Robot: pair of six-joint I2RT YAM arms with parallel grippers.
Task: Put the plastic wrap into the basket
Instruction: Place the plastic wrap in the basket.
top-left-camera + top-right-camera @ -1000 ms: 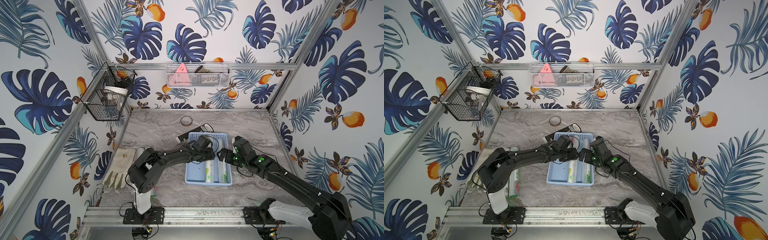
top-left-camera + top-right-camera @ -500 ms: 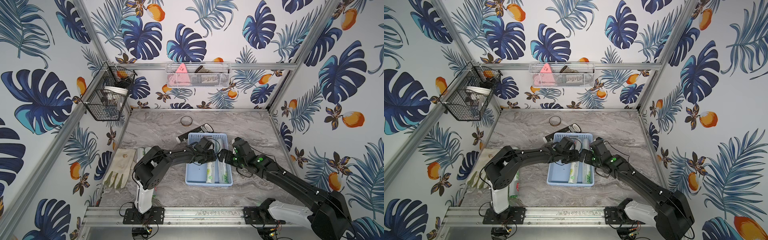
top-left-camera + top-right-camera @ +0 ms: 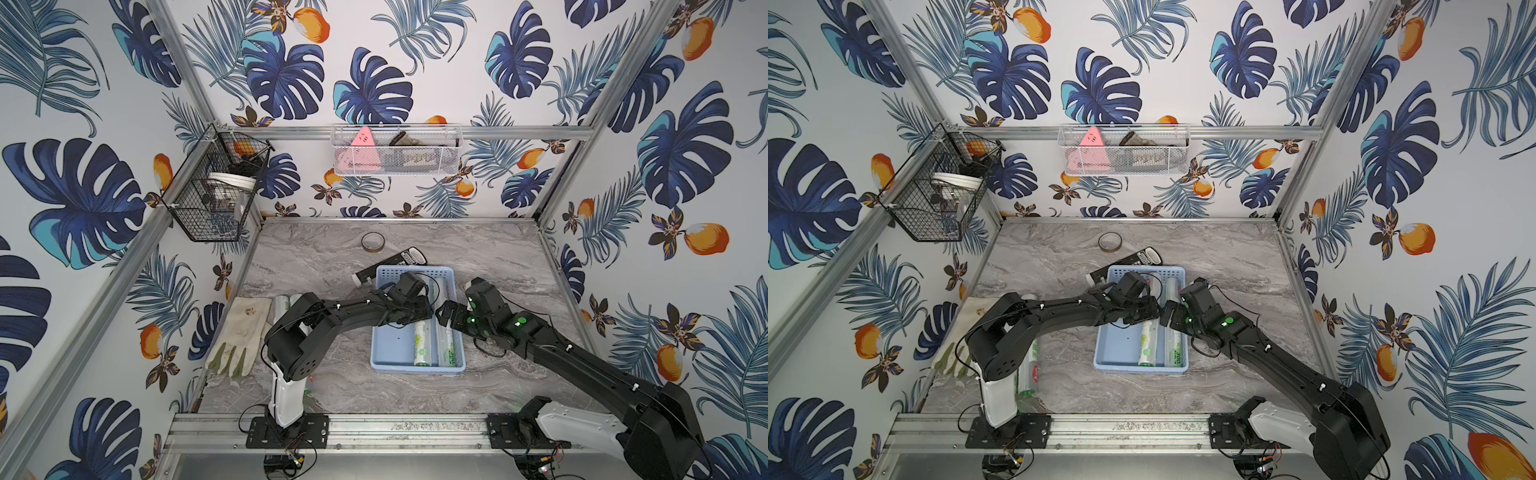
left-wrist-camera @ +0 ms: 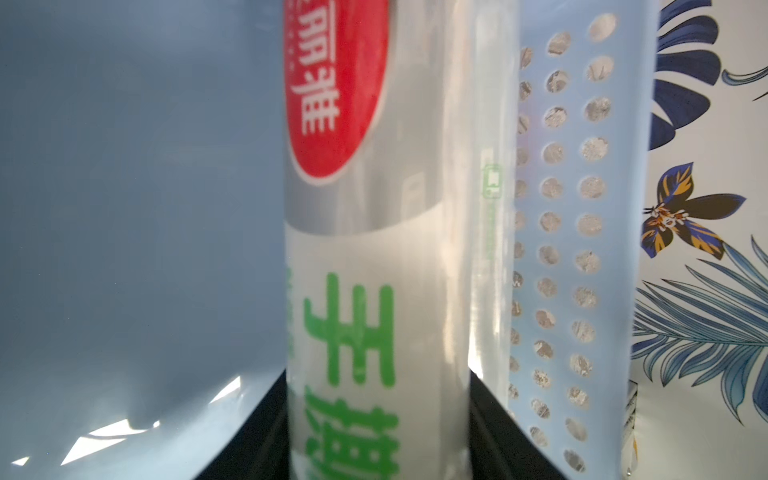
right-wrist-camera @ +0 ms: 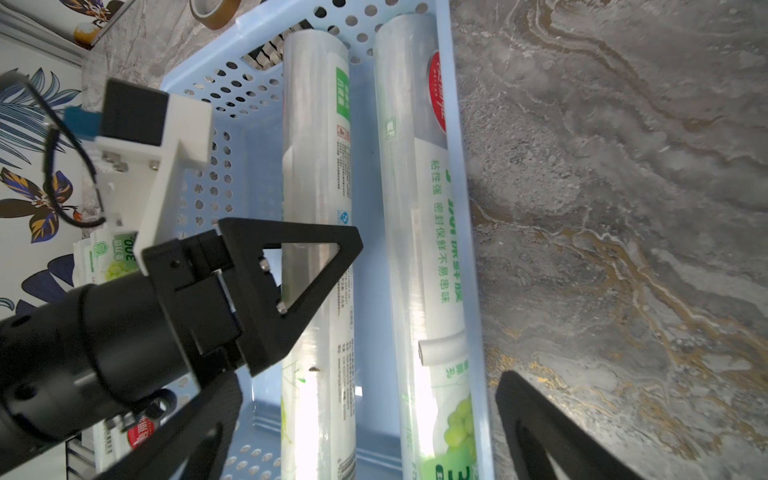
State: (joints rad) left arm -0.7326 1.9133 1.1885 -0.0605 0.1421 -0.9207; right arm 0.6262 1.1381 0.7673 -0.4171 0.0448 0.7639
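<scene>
My left claw (image 3: pixel 417 318) is clamped on a plastic wrap roll (image 3: pixel 422 345) down in the basket (image 3: pixel 388 345), beside a second roll (image 3: pixel 448 351). My right claw (image 3: pixel 445 312) gapes wide at the basket's edge.

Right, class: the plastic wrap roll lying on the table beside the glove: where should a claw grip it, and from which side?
Probably mid-length on the roll, from above, jaws spanning its slim width. It lies flat; the glove and the left arm crowd its sides.

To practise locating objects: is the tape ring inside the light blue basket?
No: the tape ring lies on the table, apart from the basket, beyond its far wall.
</scene>
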